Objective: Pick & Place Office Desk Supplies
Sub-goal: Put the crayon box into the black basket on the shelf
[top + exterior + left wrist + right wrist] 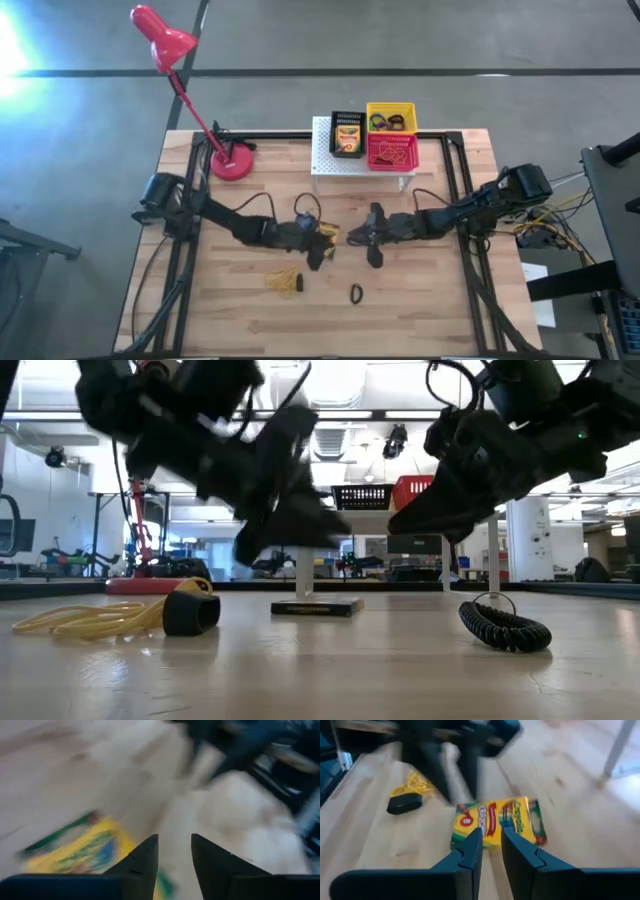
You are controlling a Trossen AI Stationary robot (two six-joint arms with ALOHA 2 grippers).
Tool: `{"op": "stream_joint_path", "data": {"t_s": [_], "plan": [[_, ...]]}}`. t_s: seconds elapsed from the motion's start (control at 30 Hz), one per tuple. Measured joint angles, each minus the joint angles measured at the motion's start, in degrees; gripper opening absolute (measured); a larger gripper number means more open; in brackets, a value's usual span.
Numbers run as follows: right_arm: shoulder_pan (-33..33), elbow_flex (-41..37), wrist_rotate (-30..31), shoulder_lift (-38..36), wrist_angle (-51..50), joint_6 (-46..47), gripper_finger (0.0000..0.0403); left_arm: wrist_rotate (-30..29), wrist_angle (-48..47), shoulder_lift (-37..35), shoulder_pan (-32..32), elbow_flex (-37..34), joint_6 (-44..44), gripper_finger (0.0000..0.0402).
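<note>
A yellow-and-green crayon box [328, 234] lies flat on the table between the two grippers, and also shows as the box [315, 606] and the box [495, 822]. My left gripper [316, 248] hovers just left of it with its fingers a little apart, the box [80, 852] off to one side. My right gripper [362, 240] hovers just right of it, narrowly open, pointing at the box. Both fingertips stay above the tabletop in the low view. The yellowish rubber-band tangle [285, 282] with its black piece [190, 612] and a black ring [356, 293] rest on the table nearer the front edge.
The white perforated stand [330, 165] at the far side carries a black basket with a crayon box [347, 135], a yellow basket with rings [390, 118] and a red basket [391, 152]. The red desk lamp [232, 162] stands far left. Bare wood lies along the near edge.
</note>
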Motion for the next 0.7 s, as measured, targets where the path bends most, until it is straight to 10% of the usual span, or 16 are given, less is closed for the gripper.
{"op": "stream_joint_path", "data": {"t_s": [0.33, 0.7], "plan": [[3.57, 2.66, -1.11, 4.03, -3.32, 22.48, 0.006, 0.51, -42.12, -3.25, -1.33, 9.3, -0.39, 0.0068], [1.75, 11.23, -3.14, 15.81, -9.02, 34.81, 0.0151, -5.52, -26.13, -1.78, -1.64, 1.16, -4.07, 0.0019]]}}
